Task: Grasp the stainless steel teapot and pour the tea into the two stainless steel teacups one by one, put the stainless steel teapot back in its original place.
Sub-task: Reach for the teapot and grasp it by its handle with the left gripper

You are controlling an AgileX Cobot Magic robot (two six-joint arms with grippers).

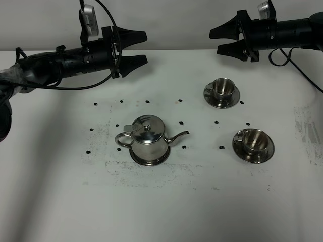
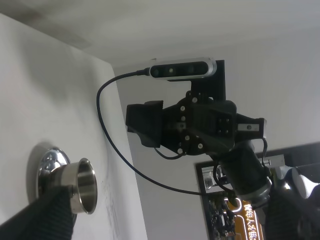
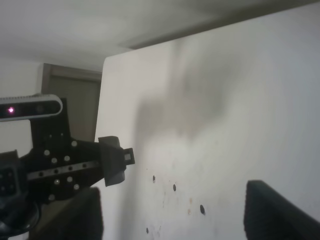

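The stainless steel teapot (image 1: 147,137) stands upright on its flat round saucer (image 1: 150,162) at the middle of the table, spout pointing right and handle to the left. One teacup (image 1: 221,88) sits on its saucer at the back right, and the other teacup (image 1: 255,140) sits on its saucer nearer the front right. My left gripper (image 1: 145,48) is open and empty, held above the table behind the teapot. My right gripper (image 1: 214,42) is open and empty, above and behind the far cup. A cup (image 2: 83,185) on a saucer shows in the left wrist view.
Small black dots (image 1: 181,122) mark the white table (image 1: 161,212) around the teapot and cups. The two arms face each other along the back edge; the right arm (image 2: 200,125) shows in the left wrist view and the left arm (image 3: 65,170) in the right wrist view.
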